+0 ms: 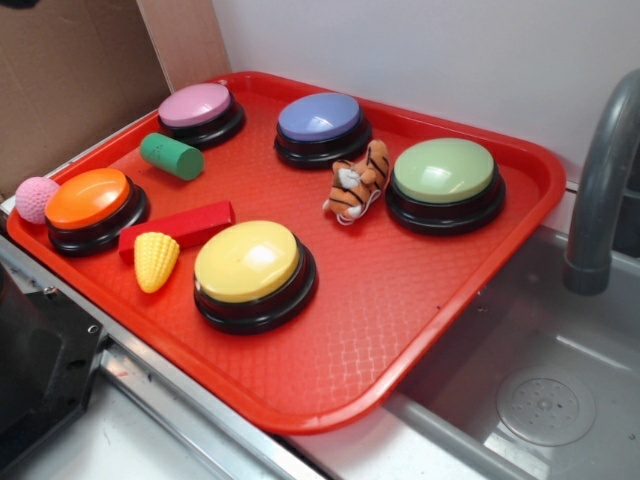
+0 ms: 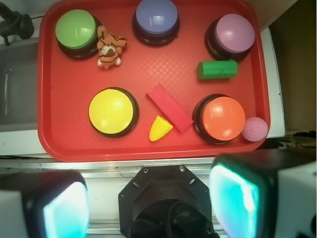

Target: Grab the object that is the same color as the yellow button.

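The object, a small yellow corn cob [image 1: 156, 261] [image 2: 160, 128], lies on the red tray [image 1: 380, 300] [image 2: 69, 134]. It sits between the yellow button [image 1: 248, 262] [image 2: 112, 111] and a red block [image 1: 178, 228] [image 2: 169, 106]. In the wrist view my gripper [image 2: 148, 203] hangs high above the robot's side of the tray. It is open wide, and nothing lies between its cyan-padded fingers [image 2: 67, 210]. It stands well back from the corn, over the black robot base [image 2: 166, 203]. The exterior view does not show the gripper.
The tray also carries an orange button [image 1: 90, 198] beside the red block, pink [image 1: 196, 106], blue [image 1: 320, 118] and green [image 1: 445, 172] buttons, a green cylinder [image 1: 171, 156] and a toy tiger [image 1: 358, 182]. A pink ball [image 1: 36, 199] rests at the tray's edge. A sink with a grey faucet [image 1: 600, 180] lies to the right.
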Motion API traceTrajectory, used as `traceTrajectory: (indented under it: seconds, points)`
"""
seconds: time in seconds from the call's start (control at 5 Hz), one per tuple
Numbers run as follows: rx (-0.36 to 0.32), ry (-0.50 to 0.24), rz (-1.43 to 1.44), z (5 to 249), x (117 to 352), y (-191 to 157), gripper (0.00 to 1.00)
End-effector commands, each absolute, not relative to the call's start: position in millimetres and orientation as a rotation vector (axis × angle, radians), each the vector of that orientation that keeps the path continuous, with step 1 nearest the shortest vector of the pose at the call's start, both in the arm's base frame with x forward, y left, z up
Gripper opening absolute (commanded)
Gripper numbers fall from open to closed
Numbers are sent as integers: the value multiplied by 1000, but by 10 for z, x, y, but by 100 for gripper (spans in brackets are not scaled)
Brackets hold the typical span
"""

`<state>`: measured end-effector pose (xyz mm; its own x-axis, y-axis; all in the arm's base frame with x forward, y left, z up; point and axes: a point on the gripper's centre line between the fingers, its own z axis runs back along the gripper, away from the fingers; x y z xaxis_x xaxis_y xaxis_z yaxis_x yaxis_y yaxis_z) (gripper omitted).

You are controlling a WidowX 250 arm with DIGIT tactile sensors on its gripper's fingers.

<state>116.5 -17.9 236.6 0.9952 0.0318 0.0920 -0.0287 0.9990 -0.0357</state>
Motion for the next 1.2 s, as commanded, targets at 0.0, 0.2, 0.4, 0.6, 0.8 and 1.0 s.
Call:
traceTrajectory:
  seconds: [0.0, 0.2, 0.4, 0.6, 0.8, 1.0]
  points:
    - [-34, -93, 30, 2366, 1165, -179, 100]
    - [49, -142, 235, 2242, 1164, -121, 100]
    - [-2, -181, 277, 2139, 1180, -80, 100]
    - [10, -170, 449, 1783, 1189, -6, 100]
    - [-67, -145, 596, 1430, 1218, 98, 100]
    - [-78, -114, 716, 1198, 1253, 118, 100]
